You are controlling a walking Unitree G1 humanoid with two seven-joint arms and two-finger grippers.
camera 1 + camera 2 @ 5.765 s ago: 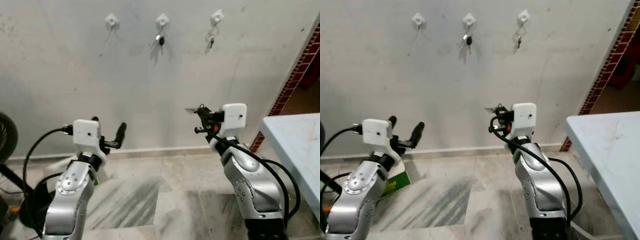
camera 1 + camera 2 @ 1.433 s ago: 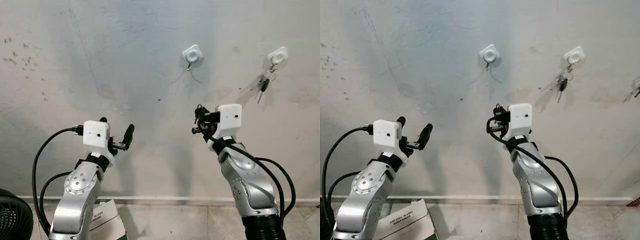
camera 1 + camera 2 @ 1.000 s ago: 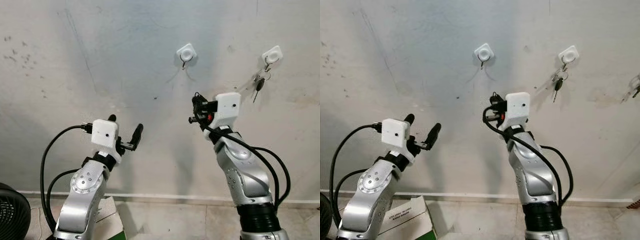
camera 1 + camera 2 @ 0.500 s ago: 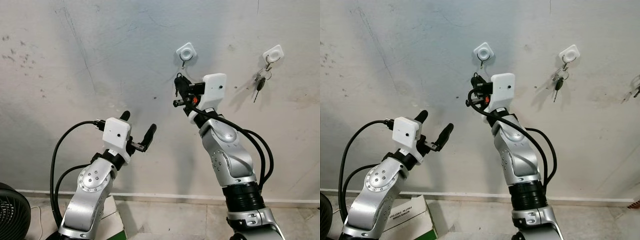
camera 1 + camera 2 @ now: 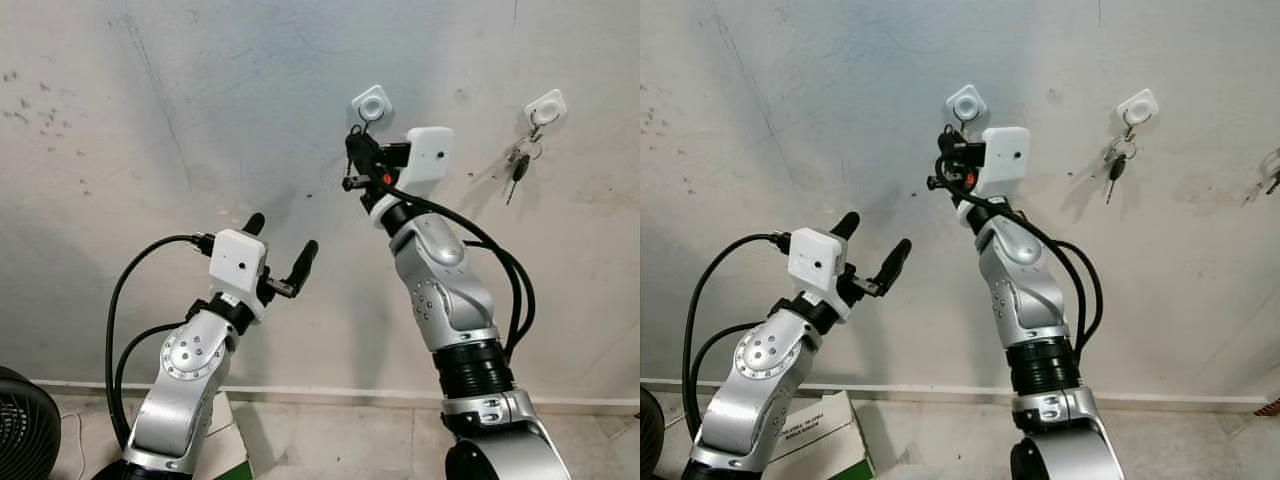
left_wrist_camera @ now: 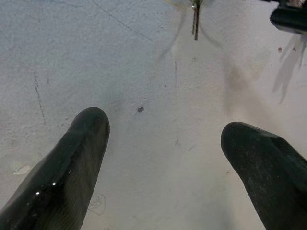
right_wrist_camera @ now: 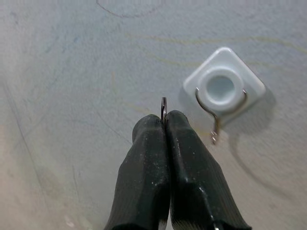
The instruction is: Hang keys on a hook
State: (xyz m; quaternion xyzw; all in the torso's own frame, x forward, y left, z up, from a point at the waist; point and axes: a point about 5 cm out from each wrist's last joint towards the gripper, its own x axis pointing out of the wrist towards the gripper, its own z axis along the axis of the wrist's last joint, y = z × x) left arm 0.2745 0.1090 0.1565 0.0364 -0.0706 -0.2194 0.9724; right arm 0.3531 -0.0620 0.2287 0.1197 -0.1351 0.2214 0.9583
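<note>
A white hook (image 5: 371,102) with a bare wire prong (image 7: 214,132) is fixed to the grey wall. My right gripper (image 5: 352,152) is raised just below and to the left of it, a little short of the prong. It is shut on the keys, of which only a thin edge of the metal ring (image 7: 163,108) sticks out past the fingertips. My left gripper (image 5: 281,238) is lower and to the left. It is open with nothing between its fingers (image 6: 72,163) and faces bare wall.
A second white hook (image 5: 545,105) to the right carries a bunch of keys (image 5: 517,165). More keys (image 5: 1270,180) hang at the far right edge. A black fan (image 5: 20,425) and a white-green box (image 5: 810,440) stand on the floor at lower left.
The view has closed in on the wall and shifted to the left hook. My right gripper has risen up and left to just beside the empty hook. The left arm has lifted slightly.
</note>
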